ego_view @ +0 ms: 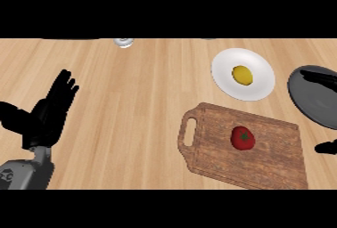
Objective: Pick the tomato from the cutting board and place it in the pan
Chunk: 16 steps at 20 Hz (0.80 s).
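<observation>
A red tomato [243, 137] with a green stem lies near the middle of the brown wooden cutting board [211, 156], whose handle slot faces left. The dark grey pan [314, 107] sits at the right edge, beyond the board's far right corner. My right hand [327, 147] shows only partly at the right edge: its thumb is beside the board's right side, and its straight fingers [321, 79] reach over the pan's far part. It is open, holds nothing, and is to the right of the tomato. My left hand [49, 111] rests open at the far left, fingers up.
A white plate [256, 60] with a yellow lemon [242, 75] on it stands behind the board, left of the pan. A small shiny object [124, 42] sits at the counter's far edge. Bare wooden counter lies between my left hand and the board.
</observation>
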Motion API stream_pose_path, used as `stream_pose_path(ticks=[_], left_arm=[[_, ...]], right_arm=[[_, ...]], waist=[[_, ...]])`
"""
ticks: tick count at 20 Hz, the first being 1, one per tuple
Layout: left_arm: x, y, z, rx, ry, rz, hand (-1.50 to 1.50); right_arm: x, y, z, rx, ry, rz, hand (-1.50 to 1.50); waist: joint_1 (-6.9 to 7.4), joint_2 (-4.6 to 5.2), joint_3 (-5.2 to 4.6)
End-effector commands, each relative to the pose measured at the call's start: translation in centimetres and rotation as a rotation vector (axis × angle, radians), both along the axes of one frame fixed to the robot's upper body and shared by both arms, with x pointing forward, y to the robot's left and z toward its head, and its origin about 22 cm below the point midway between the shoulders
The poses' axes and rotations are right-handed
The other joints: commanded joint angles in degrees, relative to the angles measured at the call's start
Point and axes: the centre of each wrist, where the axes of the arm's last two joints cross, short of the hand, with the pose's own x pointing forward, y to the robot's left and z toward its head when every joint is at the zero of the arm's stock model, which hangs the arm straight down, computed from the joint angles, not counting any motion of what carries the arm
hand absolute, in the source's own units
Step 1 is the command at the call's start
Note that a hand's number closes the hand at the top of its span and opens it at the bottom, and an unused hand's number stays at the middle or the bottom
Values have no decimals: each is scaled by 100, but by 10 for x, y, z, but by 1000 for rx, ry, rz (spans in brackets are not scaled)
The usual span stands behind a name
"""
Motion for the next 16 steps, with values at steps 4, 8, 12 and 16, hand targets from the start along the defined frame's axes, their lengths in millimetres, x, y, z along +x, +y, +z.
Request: stream_pose_path(ticks=[4, 8, 12, 16], left_arm=[[6, -15, 2, -5, -9, 15, 0], [-4, 4, 8, 8, 3, -10, 0], [4, -12, -3, -13, 3, 7, 0], [-6, -7, -8, -16, -2, 10, 0]], right_arm=[[15, 59, 27, -301, 69, 29, -150], [11, 70, -14, -494, 268, 84, -150], [21, 92, -5, -607, 318, 119, -150], [-3, 111, 4, -631, 287, 136, -150]], waist=[[-10, 1, -1], [73, -6, 1], [0, 6, 2], [-71, -20, 3]])
